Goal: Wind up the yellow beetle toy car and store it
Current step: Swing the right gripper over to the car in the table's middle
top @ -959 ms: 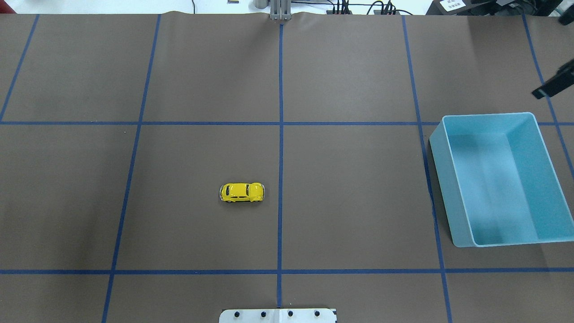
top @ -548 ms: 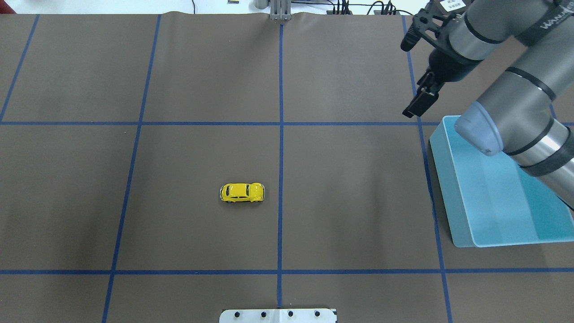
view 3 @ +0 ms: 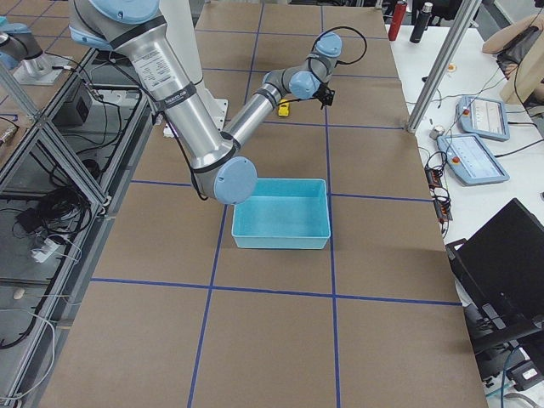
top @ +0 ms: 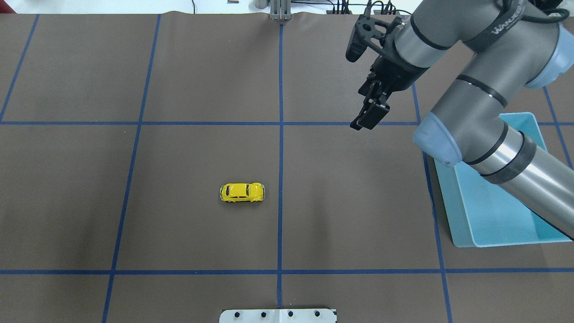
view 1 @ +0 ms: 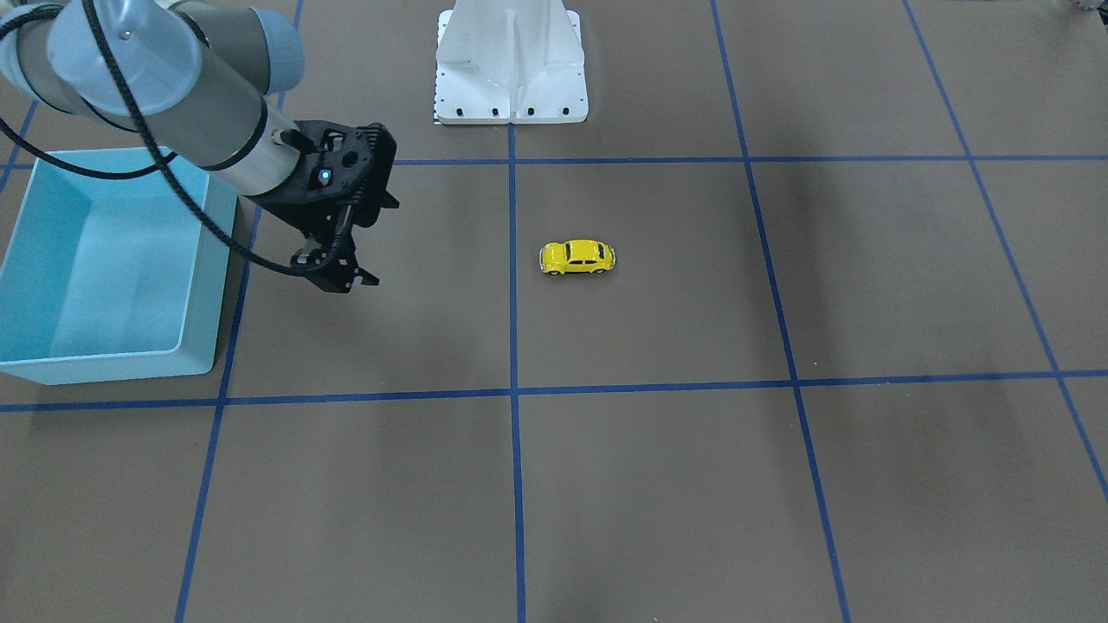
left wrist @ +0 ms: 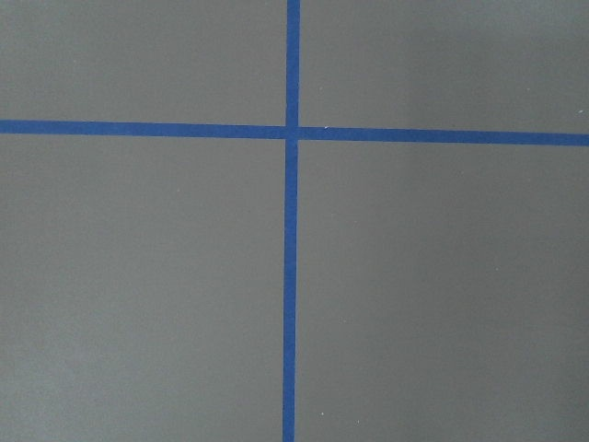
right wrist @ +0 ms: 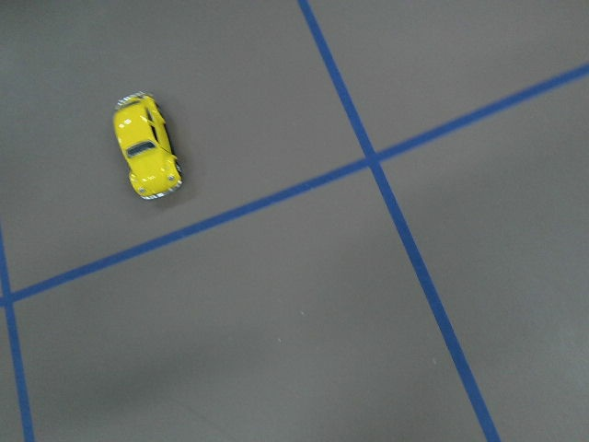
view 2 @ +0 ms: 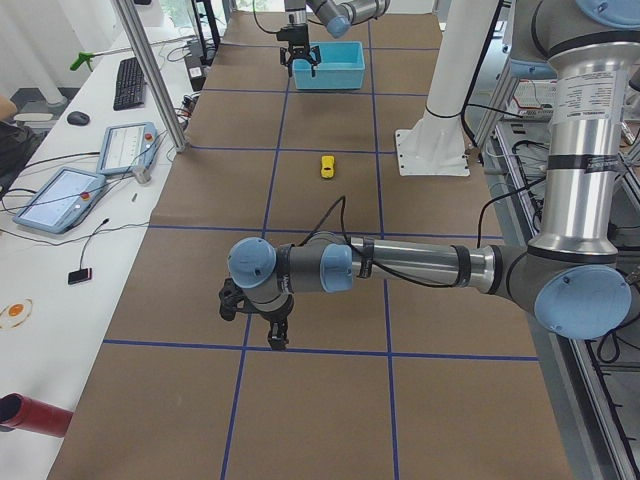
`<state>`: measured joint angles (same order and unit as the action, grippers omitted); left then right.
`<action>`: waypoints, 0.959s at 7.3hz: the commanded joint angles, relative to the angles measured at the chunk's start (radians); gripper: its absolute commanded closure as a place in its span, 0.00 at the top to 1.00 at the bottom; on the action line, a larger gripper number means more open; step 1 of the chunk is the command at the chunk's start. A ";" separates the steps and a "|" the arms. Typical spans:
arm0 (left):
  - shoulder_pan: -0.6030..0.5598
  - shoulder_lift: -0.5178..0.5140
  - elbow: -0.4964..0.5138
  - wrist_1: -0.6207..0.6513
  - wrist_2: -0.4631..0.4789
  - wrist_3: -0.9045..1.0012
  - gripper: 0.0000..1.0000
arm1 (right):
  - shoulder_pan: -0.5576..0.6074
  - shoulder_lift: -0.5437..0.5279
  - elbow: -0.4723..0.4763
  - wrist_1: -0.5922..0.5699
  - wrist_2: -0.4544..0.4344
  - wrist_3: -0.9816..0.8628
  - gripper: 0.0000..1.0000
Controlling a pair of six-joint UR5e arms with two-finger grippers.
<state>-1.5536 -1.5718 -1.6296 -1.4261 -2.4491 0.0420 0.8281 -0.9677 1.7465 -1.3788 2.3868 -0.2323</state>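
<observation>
Matte brown table [top: 358, 202], blue-taped; the glossy, rounded yellow beetle toy car [top: 242, 192] lay well apart from the right gripper [view 1: 342, 279], fingers parted in front view. Side view alone showed the left gripper [view 2: 273, 335], and whether it was open or shut could not be told.

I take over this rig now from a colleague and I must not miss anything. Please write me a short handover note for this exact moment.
Right gripper: open and empty, hovering above the table between the light blue bin and the yellow beetle toy car, touching neither.
Left gripper: low over the table, far out on the robot's left side; whether it is open or shut cannot be told.
Car: on its wheels on the table, beside the centre tape line.
Bin: at the robot's right, empty.
Done: nothing yet.
Left: grasp the car, wind it up, put it in the bin.
</observation>
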 commanded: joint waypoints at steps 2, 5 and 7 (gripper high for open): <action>-0.002 0.003 0.004 -0.002 0.004 0.001 1.00 | -0.087 0.087 -0.263 0.440 0.000 0.019 0.99; 0.000 0.001 0.004 -0.008 0.002 0.010 1.00 | -0.161 0.142 -0.435 0.714 -0.096 0.105 0.99; -0.002 0.003 0.008 -0.007 0.004 0.002 1.00 | -0.213 0.161 -0.435 0.716 -0.200 0.137 0.99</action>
<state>-1.5542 -1.5705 -1.6241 -1.4337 -2.4456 0.0476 0.6524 -0.8178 1.3181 -0.6772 2.2616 -0.1242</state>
